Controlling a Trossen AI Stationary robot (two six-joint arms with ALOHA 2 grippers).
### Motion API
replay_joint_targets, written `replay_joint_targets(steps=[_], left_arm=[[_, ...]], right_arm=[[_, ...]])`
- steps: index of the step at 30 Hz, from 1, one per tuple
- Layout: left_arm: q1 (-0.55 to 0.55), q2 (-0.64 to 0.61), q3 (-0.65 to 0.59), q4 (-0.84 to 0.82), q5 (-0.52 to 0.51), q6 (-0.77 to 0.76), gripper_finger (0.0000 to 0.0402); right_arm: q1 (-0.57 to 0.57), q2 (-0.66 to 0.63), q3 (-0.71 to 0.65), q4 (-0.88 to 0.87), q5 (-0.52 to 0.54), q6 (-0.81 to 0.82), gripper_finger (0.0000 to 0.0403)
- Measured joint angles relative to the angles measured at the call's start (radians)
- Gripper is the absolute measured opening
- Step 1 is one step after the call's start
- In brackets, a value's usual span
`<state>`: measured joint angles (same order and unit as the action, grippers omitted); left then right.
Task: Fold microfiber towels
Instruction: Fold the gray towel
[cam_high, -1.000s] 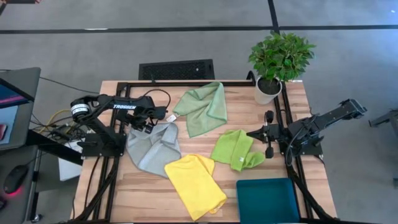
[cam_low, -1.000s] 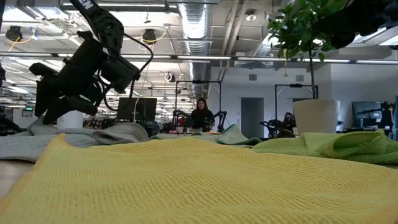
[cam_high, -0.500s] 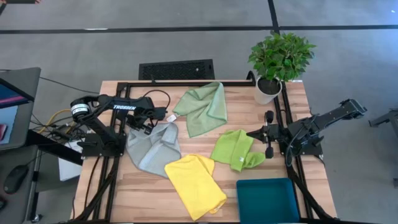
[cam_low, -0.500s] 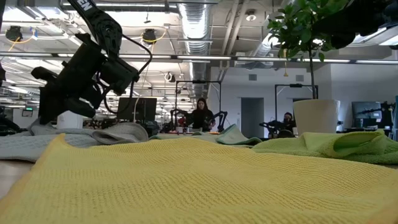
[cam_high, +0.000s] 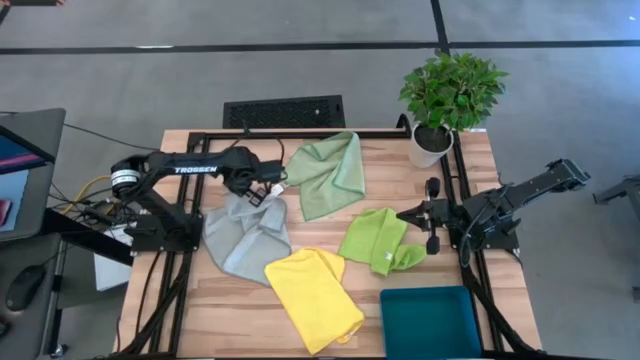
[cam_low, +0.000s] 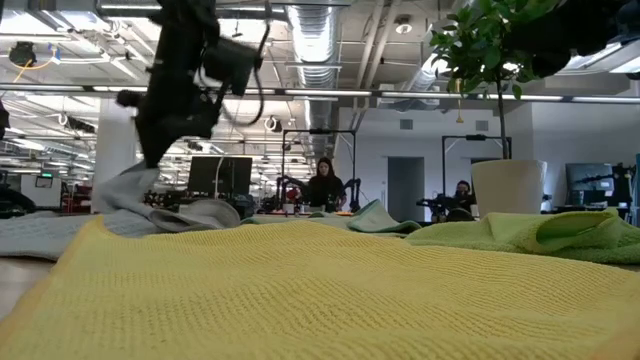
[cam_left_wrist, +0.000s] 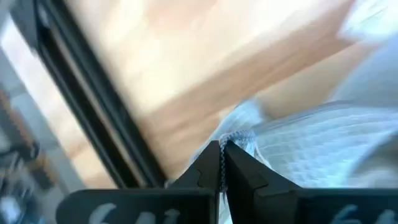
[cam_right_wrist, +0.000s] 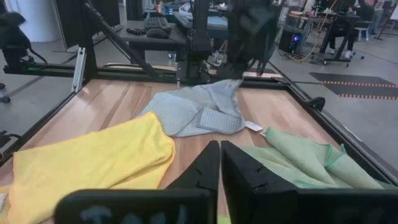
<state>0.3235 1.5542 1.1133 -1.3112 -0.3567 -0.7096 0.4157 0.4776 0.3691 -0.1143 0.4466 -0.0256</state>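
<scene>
Now, line by line:

Left gripper: the left gripper (cam_high: 262, 190), left of centre in the high view, has its two fingers pinched tight on a corner of the grey-blue towel (cam_high: 245, 238); the wrist view shows the cloth's hem caught right at the fingertips (cam_left_wrist: 235, 138).

Held towel: the rest of the grey-blue towel lies crumpled on the table (cam_high: 440, 215), trailing from the pinched corner down toward the lower left of centre in the high view. In the low view the corner is lifted into a small peak (cam_low: 125, 185) under the arm.

Key relation: the cloth's bulk lies below the left gripper in the high view, so its long run goes from upper right to lower left. My judgement is that a fold means carrying the corner back across that run.

Neighbours: the sage green towel (cam_high: 327, 172) sits just to the right of the pinched corner; the yellow towel (cam_high: 312, 293) overlaps the grey-blue one's lower edge.

Right gripper: the right gripper (cam_high: 405, 214) waits at the right, close beside the lime green towel (cam_high: 376, 240), its fingers nearly together and holding nothing (cam_right_wrist: 219, 163).

Nearer arm: left, by far.
</scene>
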Motion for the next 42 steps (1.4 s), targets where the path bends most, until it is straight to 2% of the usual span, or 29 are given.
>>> replay_joint_targets(steps=[5,13,20,24,42], left_arm=[[-0.051,-0.006,0.140,-0.009,-0.037,0.055,0.0001],[-0.143,-0.006,0.312,-0.017,-0.084,0.067,0.0000],[-0.216,-0.006,0.395,-0.016,-0.104,0.087,0.0000],[-0.253,-0.006,0.435,-0.014,-0.135,0.088,0.0000],[-0.372,-0.006,0.496,0.028,-0.173,0.134,0.0000]], right_arm=[[-0.034,0.066,0.000,0.086,0.001,0.029,0.0079],[-0.145,0.262,0.000,0.174,-0.007,0.029,0.0115],[-0.223,0.469,0.000,0.426,-0.161,0.026,0.0117],[-0.249,0.595,0.003,0.561,-0.184,-0.016,0.0117],[-0.313,1.079,0.364,0.570,-0.188,-0.127,0.0117]])
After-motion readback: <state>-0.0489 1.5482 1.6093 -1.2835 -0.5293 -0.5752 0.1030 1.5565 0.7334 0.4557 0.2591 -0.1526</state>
